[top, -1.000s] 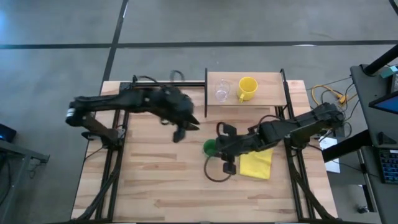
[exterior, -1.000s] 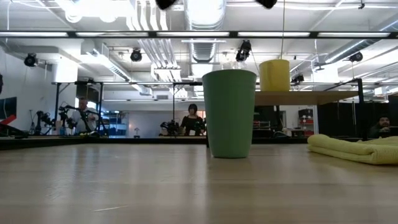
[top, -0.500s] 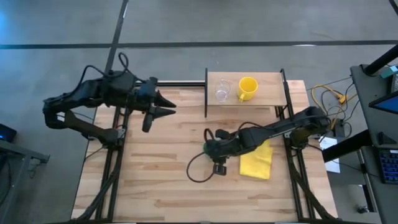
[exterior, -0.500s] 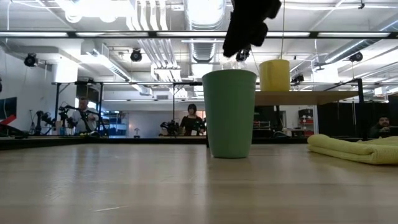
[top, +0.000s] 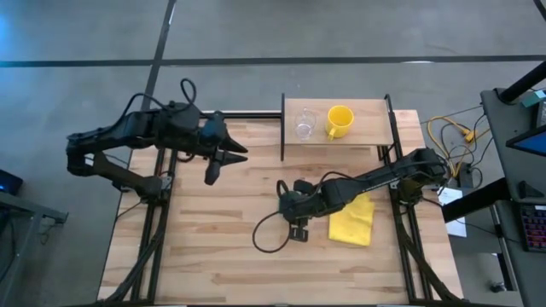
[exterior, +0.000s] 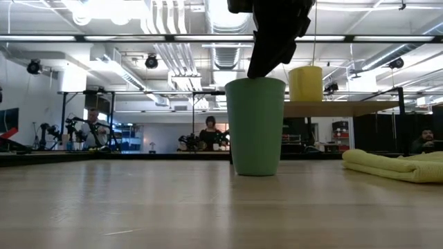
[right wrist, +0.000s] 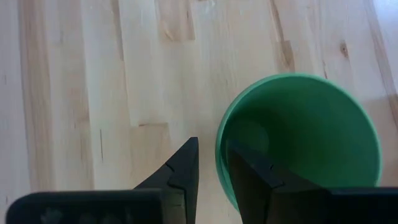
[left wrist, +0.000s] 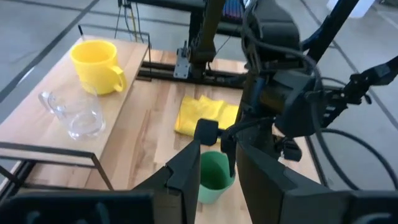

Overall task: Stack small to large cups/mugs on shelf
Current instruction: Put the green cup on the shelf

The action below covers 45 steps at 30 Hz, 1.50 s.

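Observation:
The green cup (exterior: 256,128) stands upright on the tabletop, also seen in the left wrist view (left wrist: 214,177); in the high view my arm covers most of it. My right gripper (right wrist: 211,165) points down at the cup's rim, open by a narrow gap, one finger outside the wall and one over the inside. The clear cup (top: 304,125) and the yellow mug (top: 339,121) stand side by side on the shelf (top: 375,128). My left gripper (top: 217,164) hovers open over the table's far left part, away from the cups. My right gripper comes at the green cup from above, pointing down, its fingers (right wrist: 183,165) astride the near-left part of the rim (right wrist: 219,146). I cannot tell whether either finger touches the rim. The cup stands upright on the table.
A folded yellow cloth (top: 351,222) lies on the table right of the green cup. A black cable (top: 269,234) loops in the air beside the right gripper. Black uprights (top: 282,128) edge the shelf. Bare wood spreads across the table's near and left parts.
My left gripper has drawn back from the table's middle toward its far left corner. My right gripper has moved left over the green cup and come down until its fingertips reach the rim. The cup has stayed where it was.

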Each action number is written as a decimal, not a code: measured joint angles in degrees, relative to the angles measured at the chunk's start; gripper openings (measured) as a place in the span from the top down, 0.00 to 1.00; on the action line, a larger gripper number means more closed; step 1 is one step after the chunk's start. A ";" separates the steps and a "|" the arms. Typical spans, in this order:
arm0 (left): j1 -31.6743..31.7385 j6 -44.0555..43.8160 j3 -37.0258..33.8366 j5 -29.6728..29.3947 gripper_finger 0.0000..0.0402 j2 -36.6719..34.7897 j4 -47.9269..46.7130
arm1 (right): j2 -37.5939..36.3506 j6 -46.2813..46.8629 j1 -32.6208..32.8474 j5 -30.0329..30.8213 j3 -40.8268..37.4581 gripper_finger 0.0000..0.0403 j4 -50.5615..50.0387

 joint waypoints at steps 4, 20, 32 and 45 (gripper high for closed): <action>0.00 0.02 0.00 0.00 0.78 0.90 -0.03 | 0.02 -0.11 0.00 0.10 -0.07 0.81 -0.01; -0.02 -0.02 0.01 0.06 0.78 -0.04 0.03 | 0.03 -0.35 -1.41 1.70 -0.39 0.81 -0.11; -0.02 -0.07 0.02 0.20 0.78 -0.34 0.06 | 0.75 -0.35 -1.51 1.66 -0.68 0.81 0.05; -0.02 -0.09 0.11 0.17 0.78 -0.67 0.08 | 2.54 0.10 -1.60 3.58 -0.74 0.95 -2.06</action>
